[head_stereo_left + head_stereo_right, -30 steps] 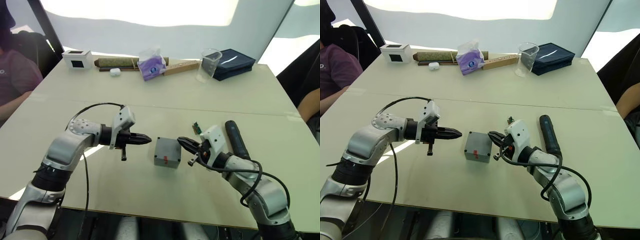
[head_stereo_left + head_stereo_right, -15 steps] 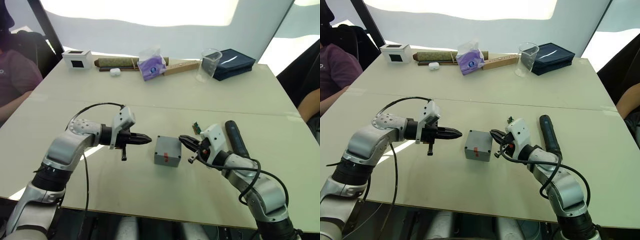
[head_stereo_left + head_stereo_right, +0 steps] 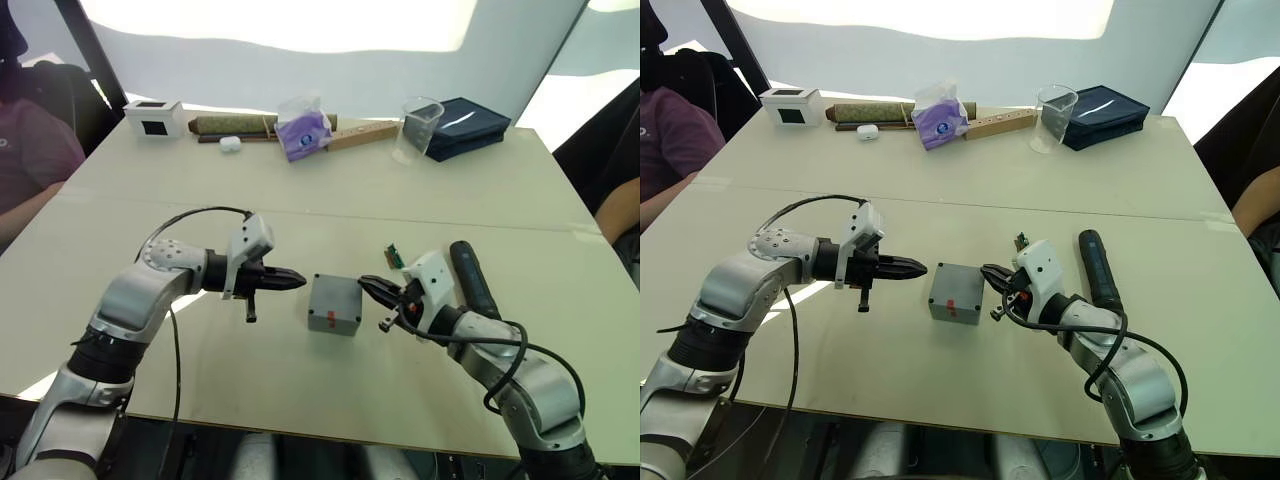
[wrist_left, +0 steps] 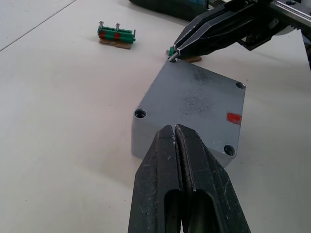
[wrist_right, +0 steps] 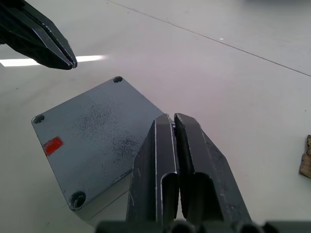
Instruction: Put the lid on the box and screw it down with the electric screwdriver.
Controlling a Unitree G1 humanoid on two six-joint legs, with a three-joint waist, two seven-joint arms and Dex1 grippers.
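The pale table (image 3: 300, 200) carries clutter along its far edge, with a seated person (image 3: 30, 160) cut off at nine o'clock. The lid (image 4: 194, 104) sits on the box (image 3: 334, 305) mid-table, all but one of its screw holes empty, between the left gripper (image 3: 296, 280) and right gripper (image 3: 366, 285), each with fingers pressed together. The electric screwdriver (image 3: 468, 277) lies at three o'clock of the box, long axis running twelve to six; its tip is hidden.

Bright daylight washes in from beyond the far edge of the pale cream table (image 3: 330, 200), overexposing the backdrop; shadows are soft, wrist close-ups sharp.
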